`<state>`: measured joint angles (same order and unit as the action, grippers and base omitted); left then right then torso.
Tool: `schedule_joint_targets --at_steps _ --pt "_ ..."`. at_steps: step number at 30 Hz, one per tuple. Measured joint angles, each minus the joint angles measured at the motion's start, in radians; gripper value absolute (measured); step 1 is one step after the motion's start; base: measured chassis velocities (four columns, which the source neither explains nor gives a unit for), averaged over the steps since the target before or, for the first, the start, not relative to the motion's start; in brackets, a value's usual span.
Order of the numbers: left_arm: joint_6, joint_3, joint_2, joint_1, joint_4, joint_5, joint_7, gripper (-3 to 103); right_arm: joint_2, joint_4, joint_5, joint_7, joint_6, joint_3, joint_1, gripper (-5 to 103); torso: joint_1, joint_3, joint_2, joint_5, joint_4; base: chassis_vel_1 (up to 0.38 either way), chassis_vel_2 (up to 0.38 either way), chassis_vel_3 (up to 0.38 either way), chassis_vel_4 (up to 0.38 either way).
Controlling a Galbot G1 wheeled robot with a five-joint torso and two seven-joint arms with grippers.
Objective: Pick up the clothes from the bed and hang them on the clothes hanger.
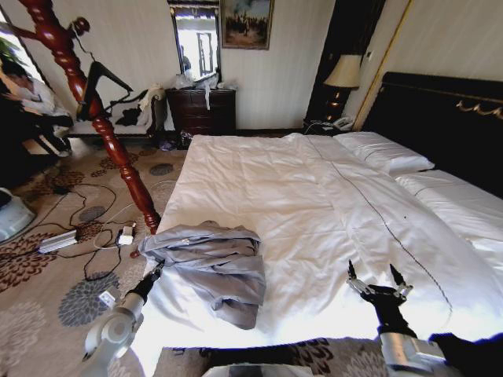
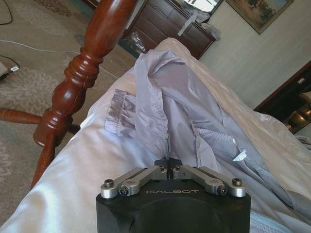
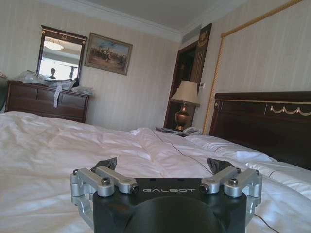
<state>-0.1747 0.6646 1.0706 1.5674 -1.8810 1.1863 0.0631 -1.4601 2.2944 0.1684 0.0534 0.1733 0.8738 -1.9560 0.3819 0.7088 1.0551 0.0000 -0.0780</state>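
clothes (image 1: 214, 267) heaped on bed (image 1: 314, 212)

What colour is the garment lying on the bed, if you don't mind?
The garment is a light grey-blue; the left wrist view shows it best.

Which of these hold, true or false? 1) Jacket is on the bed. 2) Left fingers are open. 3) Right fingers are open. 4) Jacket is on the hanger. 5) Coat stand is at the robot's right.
1) True: the jacket lies crumpled on the bed.
2) False: the left gripper is shut, at the jacket's edge.
3) True: the right gripper is open above the duvet.
4) False: the hanger hangs bare on the coat stand.
5) False: it stands at the robot's left.
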Motion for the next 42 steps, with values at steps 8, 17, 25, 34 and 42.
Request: schedule_joint_targets --at_steps 8,17,25,34,42 --pt "0.008 0.032 0.005 0.076 -0.053 -0.024 -0.015 0 0.145 0.038 0.243 0.042 -0.118 0.015 -0.015 100 0.000 0.000 0.000 0.0004 -0.0002 0.000 0.000 0.000 0.000" --pt "-0.004 0.080 0.014 0.230 -0.201 -0.072 0.041 0 0.546 0.042 0.837 0.305 -0.429 0.067 0.147 100 0.000 0.000 0.000 0.0001 -0.0007 0.000 0.000 0.000 0.000" --pt "-0.003 0.128 -0.002 0.516 -0.375 -0.193 -0.004 0 0.811 -0.063 1.133 0.331 -0.579 -0.022 0.380 100 0.000 0.000 0.000 0.0001 0.0000 0.000 0.000 0.000 0.000" --pt "0.041 0.100 0.006 0.695 -0.402 -0.313 -0.033 0 0.866 -0.239 0.930 0.232 -0.593 -0.567 0.810 100 0.000 0.000 0.000 0.0006 -0.0004 0.000 0.000 0.000 0.000" --pt "0.042 0.097 0.016 0.694 -0.423 -0.314 -0.030 0 0.714 -0.463 1.077 0.226 -0.639 -1.021 1.354 100 0.000 0.000 0.000 -0.0004 0.0008 0.000 0.000 0.000 0.000"
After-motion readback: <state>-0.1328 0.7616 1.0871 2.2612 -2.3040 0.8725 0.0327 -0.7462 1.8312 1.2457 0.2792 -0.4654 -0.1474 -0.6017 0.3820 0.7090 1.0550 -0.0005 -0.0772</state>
